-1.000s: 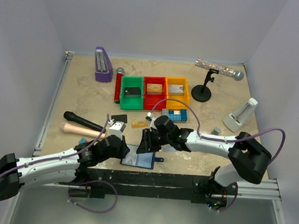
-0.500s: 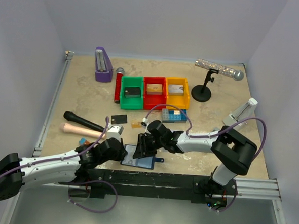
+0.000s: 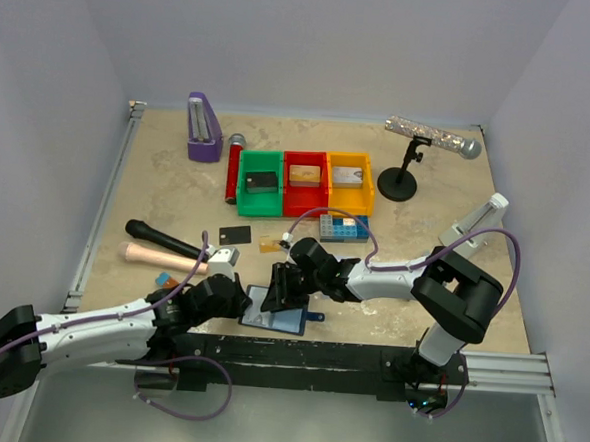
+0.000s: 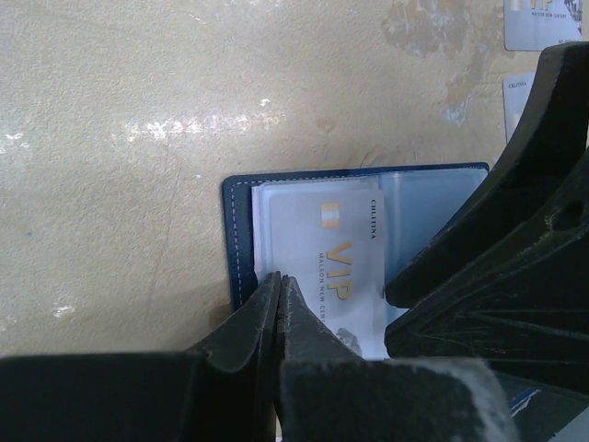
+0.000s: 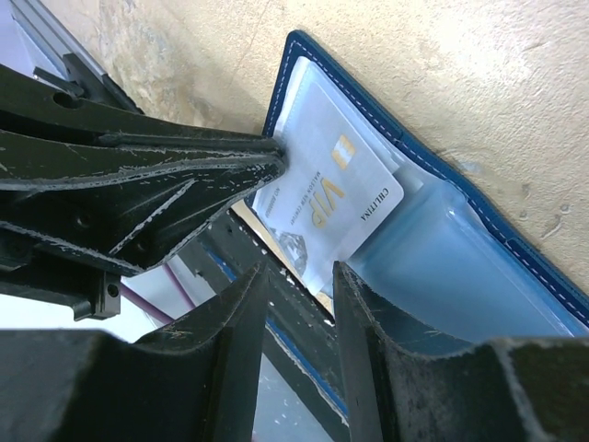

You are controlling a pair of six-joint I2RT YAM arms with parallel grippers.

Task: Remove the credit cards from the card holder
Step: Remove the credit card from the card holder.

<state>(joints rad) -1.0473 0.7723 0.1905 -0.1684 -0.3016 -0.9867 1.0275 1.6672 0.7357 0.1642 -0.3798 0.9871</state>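
The card holder (image 3: 269, 318) lies open at the worktop's (image 3: 177, 184) near middle; black card (image 3: 235, 234) and gold-tan card (image 3: 269, 245) are out, beyond it; silvery VIP card (image 4: 345, 267) not yet out of its pocket; left gripper (image 4: 279, 287), jaws clenched at the holder's edge; right gripper (image 5: 302, 272), jaws released above.

Top camera: fixed high at the near side, looking down and forward over the whole table (image 3: 177, 189); it sits far from everything, so objects look small.
Left wrist camera: mounted on the left wrist, aimed down past the left gripper (image 4: 279, 279), very near the card holder (image 4: 241, 230) (which fills the middle of the frame).
Right wrist camera: mounted on the right wrist, looking along the right gripper (image 5: 301, 272) from the opposite side, equally close, with the view tilted.
Shared by wrist views: the open card holder, its silver card (image 4: 345, 249), and each other's gripper.
Shared by all three: the card holder near the table's front edge.
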